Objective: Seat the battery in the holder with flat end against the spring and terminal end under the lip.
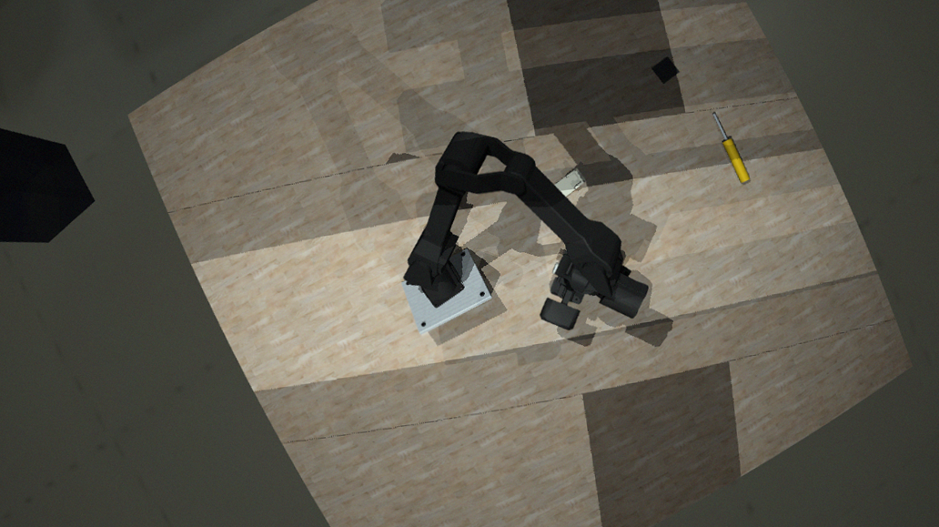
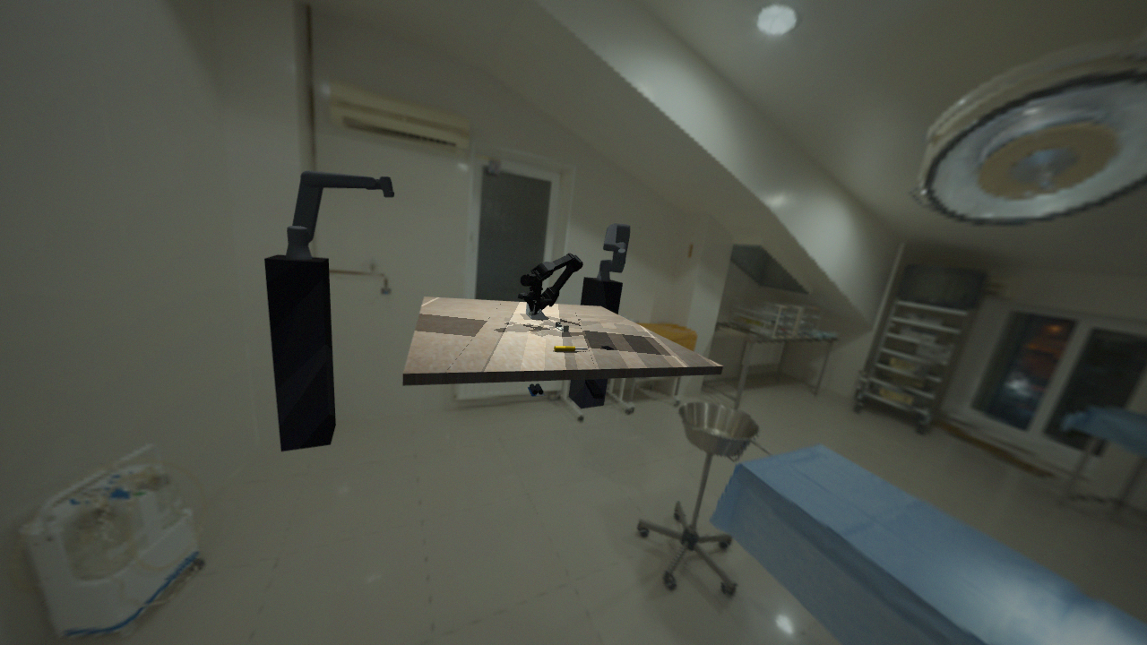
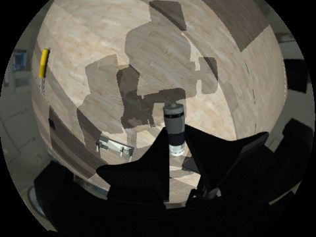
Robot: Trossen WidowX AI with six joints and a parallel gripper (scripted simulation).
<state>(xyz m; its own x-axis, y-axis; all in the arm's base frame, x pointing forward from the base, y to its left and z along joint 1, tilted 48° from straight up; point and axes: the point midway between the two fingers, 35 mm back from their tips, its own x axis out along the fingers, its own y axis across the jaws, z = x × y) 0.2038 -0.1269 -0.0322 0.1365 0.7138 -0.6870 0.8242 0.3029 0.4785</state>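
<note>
Wrist view: claw (image 3: 178,154) grips the battery (image 3: 175,129), which juts forward beyond its fingertips

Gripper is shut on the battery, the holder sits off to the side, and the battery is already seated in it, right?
Not seated. The wrist view shows the battery between the gripper fingers, apart from the holder. The rest holds: gripper shut on it, holder off to the side.

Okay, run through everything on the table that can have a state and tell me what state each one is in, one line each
Claw: shut on the battery.
Battery: held between the claw's fingers, off the table, not yet in the holder.
Holder: lying on the table, nothing seated in it.
Screwdriver: lying flat on the table, untouched.
Small black block: resting on the table, far from the arm.
</note>
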